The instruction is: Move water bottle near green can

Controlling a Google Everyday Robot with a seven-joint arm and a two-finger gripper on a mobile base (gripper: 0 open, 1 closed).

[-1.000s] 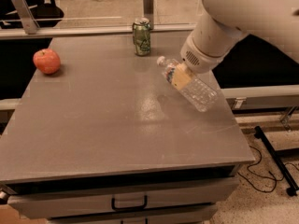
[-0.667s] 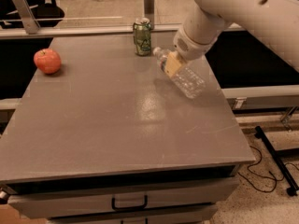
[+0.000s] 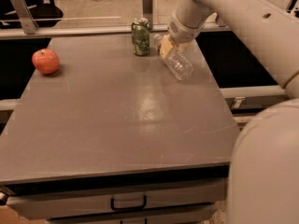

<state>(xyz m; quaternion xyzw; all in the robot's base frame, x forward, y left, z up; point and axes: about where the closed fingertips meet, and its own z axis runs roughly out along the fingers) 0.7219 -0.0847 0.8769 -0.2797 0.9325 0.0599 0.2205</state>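
My gripper [image 3: 167,46], pinching the tilted bottle [image 3: 180,65] at the table's [image 3: 117,125] far edge, could topple the can [image 3: 140,37] if I swing nearer.

tally so far: 1 water bottle [image 3: 180,66] | 1 green can [image 3: 140,37] | 1 apple [image 3: 45,61] | 1 table [image 3: 117,120] | 1 drawer handle [image 3: 128,203] | 1 gripper [image 3: 167,47], clamped on that water bottle just right of the green can

It looks like an office or lab workroom. A flat grey tabletop [image 3: 117,120] sits over a grey drawer with a black pull handle [image 3: 128,203]. Behind the tabletop are slanted metal posts [image 3: 21,10] and a black office chair [image 3: 44,10]. The robot's gripper [image 3: 167,46] hangs over the tabletop's far edge, jaws closed on the clear ribbed plastic water bottle [image 3: 180,65].
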